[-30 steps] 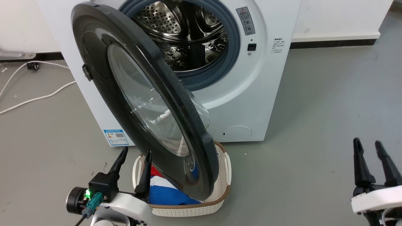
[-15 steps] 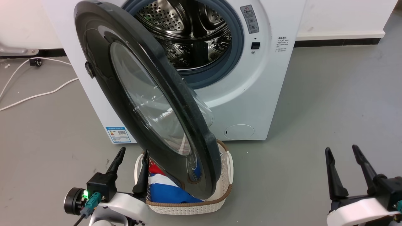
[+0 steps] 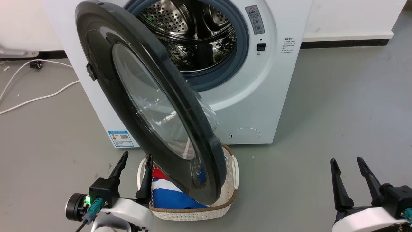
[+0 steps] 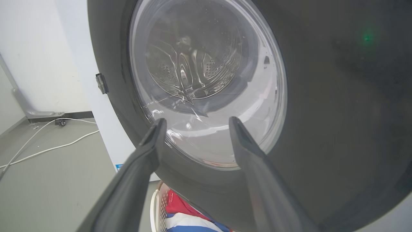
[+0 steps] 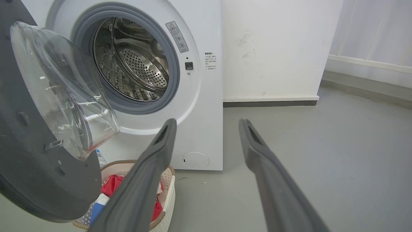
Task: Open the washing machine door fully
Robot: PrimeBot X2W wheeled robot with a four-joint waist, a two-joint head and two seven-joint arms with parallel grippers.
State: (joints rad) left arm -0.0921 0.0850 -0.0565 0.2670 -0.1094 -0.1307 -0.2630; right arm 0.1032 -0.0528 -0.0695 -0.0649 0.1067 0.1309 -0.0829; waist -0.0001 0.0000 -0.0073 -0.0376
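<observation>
The washing machine door (image 3: 106, 74), a glossy black disc with a clear glass bowl, stands swung well out from the white washer (image 3: 264, 96), hinged at its left, leaving the steel drum (image 3: 190, 35) exposed. Its free edge hangs over a laundry basket. My left gripper (image 3: 136, 157) is open at the lower left, fingers close before the door's outer face (image 4: 322, 96) by its lower edge; touching cannot be told. My right gripper (image 3: 346, 160) is open at the lower right over bare floor, well apart from the door. The right wrist view shows the door's inner side (image 5: 29, 161) and the right gripper (image 5: 207, 121).
A white woven basket (image 3: 222, 207) holding red, white and blue cloth (image 3: 167, 193) sits on the floor under the door's edge. White cables (image 3: 38, 96) trail across the grey floor at the left. A white wall with dark skirting (image 3: 341, 43) runs behind the washer.
My right gripper has moved left and lower in the head view. The head view shifted slightly between the oldest frame and now. The door and left gripper stay much as they were.
</observation>
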